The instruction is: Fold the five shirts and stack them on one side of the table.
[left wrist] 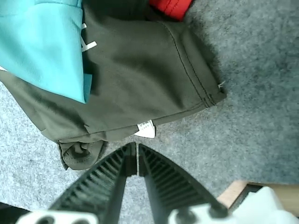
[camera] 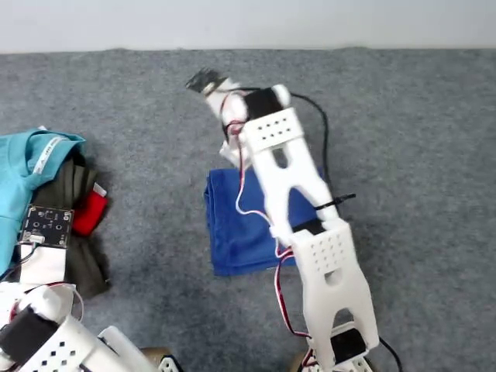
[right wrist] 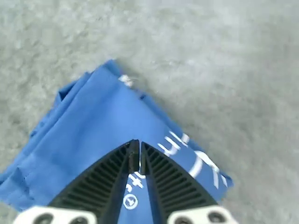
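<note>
A folded blue shirt point(camera: 240, 232) with white print lies in the middle of the grey carpet, partly under the right arm point(camera: 310, 209). My right gripper point(right wrist: 137, 150) hangs shut above the blue shirt point(right wrist: 93, 140), holding nothing. At the left edge is a heap of shirts: a teal one point(camera: 23, 170) on top, a dark olive one point(camera: 81, 263) beneath, and a red one point(camera: 89, 211) poking out. My left gripper point(left wrist: 137, 151) is shut and empty, just off the hem of the olive shirt point(left wrist: 140, 79), near its white label. The teal shirt point(left wrist: 42, 46) overlaps the olive one.
Grey carpet point(camera: 418, 139) covers the table, with open room to the right and at the back. The left arm's base point(camera: 46, 341) is at the front left corner. Two small bits of wood show at the front.
</note>
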`<action>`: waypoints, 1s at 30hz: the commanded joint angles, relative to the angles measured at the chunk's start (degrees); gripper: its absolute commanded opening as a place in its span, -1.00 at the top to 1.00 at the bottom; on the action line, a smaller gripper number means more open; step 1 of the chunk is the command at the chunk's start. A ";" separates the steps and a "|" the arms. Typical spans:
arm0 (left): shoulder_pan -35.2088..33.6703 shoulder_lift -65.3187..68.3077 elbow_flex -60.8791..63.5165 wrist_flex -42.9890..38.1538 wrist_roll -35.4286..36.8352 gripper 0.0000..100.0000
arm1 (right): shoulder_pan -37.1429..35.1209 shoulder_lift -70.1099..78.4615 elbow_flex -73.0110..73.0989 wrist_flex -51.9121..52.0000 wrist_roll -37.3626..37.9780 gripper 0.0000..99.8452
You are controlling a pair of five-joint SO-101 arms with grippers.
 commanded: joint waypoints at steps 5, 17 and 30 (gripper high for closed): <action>-0.18 -0.18 -0.04 0.35 0.26 0.97 | 2.24 -22.99 20.75 2.59 -9.85 0.98; -0.18 -0.18 -0.04 0.00 0.26 0.97 | 2.59 -42.33 53.54 2.33 -30.95 0.98; -0.18 -0.18 -1.10 -1.32 0.26 0.97 | 14.73 -37.93 70.24 -9.54 -29.54 0.98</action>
